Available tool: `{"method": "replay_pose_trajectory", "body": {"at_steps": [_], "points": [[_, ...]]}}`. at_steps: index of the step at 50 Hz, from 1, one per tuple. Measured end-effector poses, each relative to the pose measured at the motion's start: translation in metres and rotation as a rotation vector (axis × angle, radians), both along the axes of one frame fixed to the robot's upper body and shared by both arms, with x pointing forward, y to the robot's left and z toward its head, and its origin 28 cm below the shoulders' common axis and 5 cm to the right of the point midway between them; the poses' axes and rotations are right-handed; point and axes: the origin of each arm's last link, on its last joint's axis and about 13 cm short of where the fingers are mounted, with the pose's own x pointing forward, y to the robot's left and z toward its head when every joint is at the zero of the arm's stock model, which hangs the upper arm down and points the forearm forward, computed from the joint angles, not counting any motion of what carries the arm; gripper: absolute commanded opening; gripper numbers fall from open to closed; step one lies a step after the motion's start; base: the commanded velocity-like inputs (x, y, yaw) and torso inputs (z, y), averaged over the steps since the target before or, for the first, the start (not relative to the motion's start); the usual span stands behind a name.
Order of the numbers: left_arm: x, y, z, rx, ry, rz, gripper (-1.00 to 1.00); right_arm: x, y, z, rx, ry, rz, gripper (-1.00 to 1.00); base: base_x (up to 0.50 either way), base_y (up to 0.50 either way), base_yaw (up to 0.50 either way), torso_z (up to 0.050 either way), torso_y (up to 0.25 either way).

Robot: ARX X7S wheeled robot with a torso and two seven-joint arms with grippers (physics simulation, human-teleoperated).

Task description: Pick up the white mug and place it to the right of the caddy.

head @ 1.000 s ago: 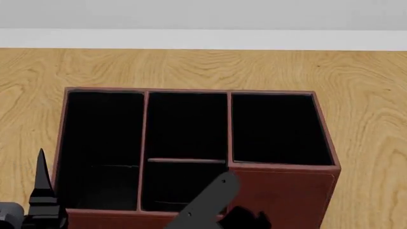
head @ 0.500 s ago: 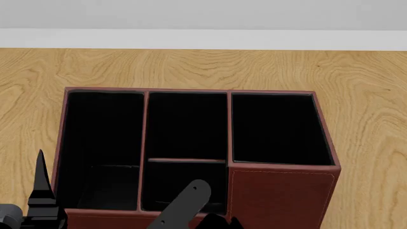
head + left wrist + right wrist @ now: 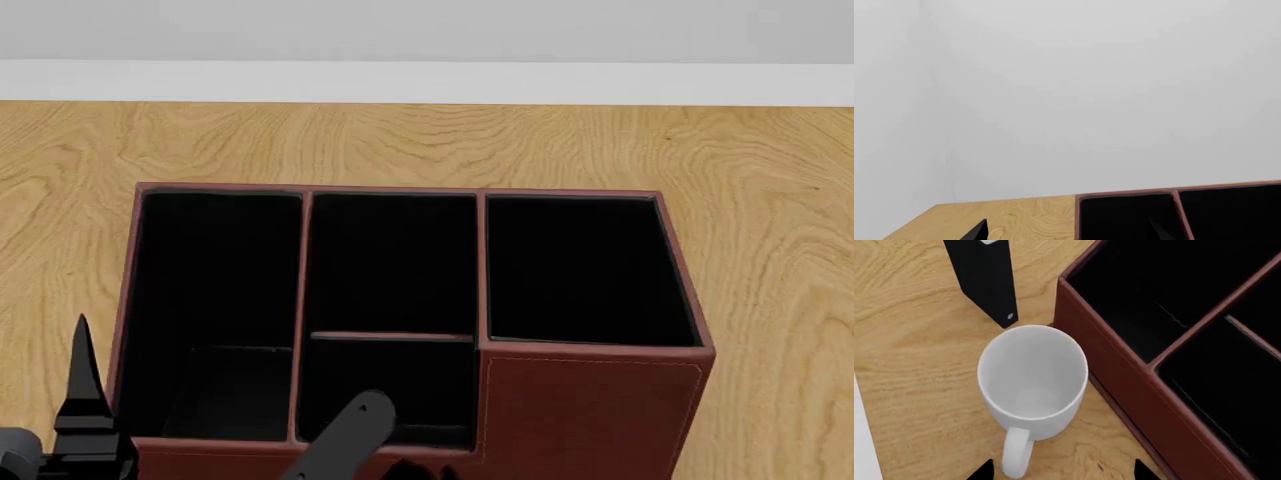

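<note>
White mug (image 3: 1033,377) upright on wooden table (image 3: 914,355) (beside caddy (image 3: 1134,390))

Caddy (image 3: 594,405) sits on wood-grain bench (image 3: 774,200), black-lined compartments open upward; the right-hand section stands taller. Left gripper (image 3: 83,420) at the lower corner, one dark finger pointing up just beside the caddy's outer wall. Dark arm link (image 3: 340,440) crosses the caddy's near edge.
</note>
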Motion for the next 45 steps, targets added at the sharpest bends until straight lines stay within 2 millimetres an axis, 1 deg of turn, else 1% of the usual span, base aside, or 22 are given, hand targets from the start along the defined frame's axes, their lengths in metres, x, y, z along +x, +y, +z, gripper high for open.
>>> {"method": "replay_pose_trajectory", "body": {"at_steps": [45], "points": [[0.001, 0.003, -0.002, -0.009, -0.001, 0.0, 1.0, 0.018, 0.025, -0.044, -0.031, 0.118, 0.079, 1.0, 0.0, 0.0, 0.0, 0.0, 0.0]]}}
